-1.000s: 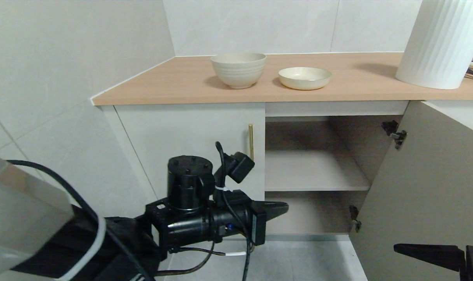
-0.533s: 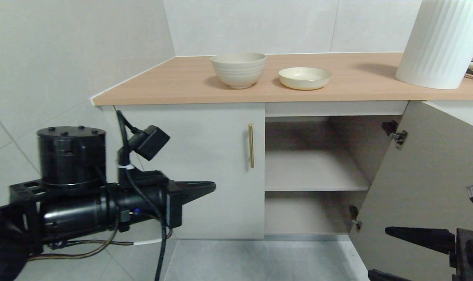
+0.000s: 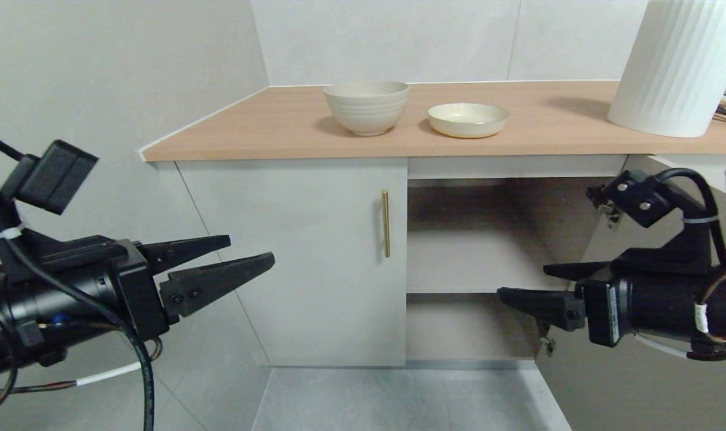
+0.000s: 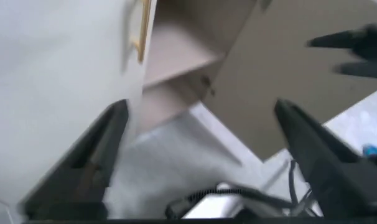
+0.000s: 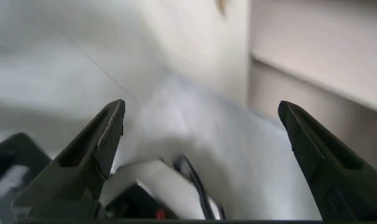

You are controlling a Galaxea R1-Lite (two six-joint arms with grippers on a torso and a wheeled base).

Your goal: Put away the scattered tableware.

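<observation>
Jaws spread wide on both sides, nothing held. Left gripper [image 3: 250, 251] low at left, near wall [image 3: 99, 90], short of closed cabinet door [image 3: 303, 257]. Right gripper [image 3: 523, 281] low at right, before open cabinet [image 3: 458, 206], near shelf [image 3: 476, 263] edge. Deep bowl [image 3: 366, 106] and shallow dish [image 3: 468, 119] upright on countertop [image 3: 249, 131], side by side, not touching, bowl at left. Tall white ribbed container [image 3: 677, 66] far right on same countertop.

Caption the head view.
Open left gripper and open right gripper flank white cabinet; ribbed cream bowl and shallow cream dish atop wooden countertop.
</observation>
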